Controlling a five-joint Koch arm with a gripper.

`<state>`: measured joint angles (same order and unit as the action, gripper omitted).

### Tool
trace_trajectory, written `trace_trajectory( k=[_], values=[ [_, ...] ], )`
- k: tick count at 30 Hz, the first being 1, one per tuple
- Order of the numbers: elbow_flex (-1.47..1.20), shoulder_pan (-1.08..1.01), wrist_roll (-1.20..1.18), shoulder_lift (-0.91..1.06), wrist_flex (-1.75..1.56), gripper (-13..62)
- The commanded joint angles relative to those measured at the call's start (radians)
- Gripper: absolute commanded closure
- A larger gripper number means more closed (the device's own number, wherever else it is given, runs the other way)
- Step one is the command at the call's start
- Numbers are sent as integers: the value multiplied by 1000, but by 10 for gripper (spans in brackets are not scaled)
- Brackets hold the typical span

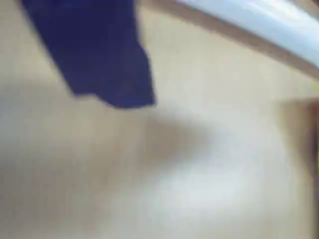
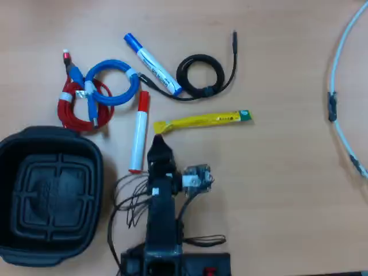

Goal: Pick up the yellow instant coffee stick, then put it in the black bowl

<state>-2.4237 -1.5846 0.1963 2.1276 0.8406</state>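
Because the gripper, jaw state unreadable, hovers at the yellow instant coffee stick's crumpled end, right of the black bowl, it risks nudging the neighbouring red-capped marker.

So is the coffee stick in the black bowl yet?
No. The black bowl is empty in the overhead view; the yellow instant coffee stick lies flat on the table, just beyond the gripper.

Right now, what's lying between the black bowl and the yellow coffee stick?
In the overhead view, the white marker with the red cap lies between the black bowl and the yellow coffee stick, lengthwise up the picture.
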Motion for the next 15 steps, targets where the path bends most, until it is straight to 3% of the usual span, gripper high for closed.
trace_trajectory(
  k=[1,15],
  values=[
    [129,-8,32,-6,69,-72],
    [342,-221,124,-40,98,-72]
  ],
)
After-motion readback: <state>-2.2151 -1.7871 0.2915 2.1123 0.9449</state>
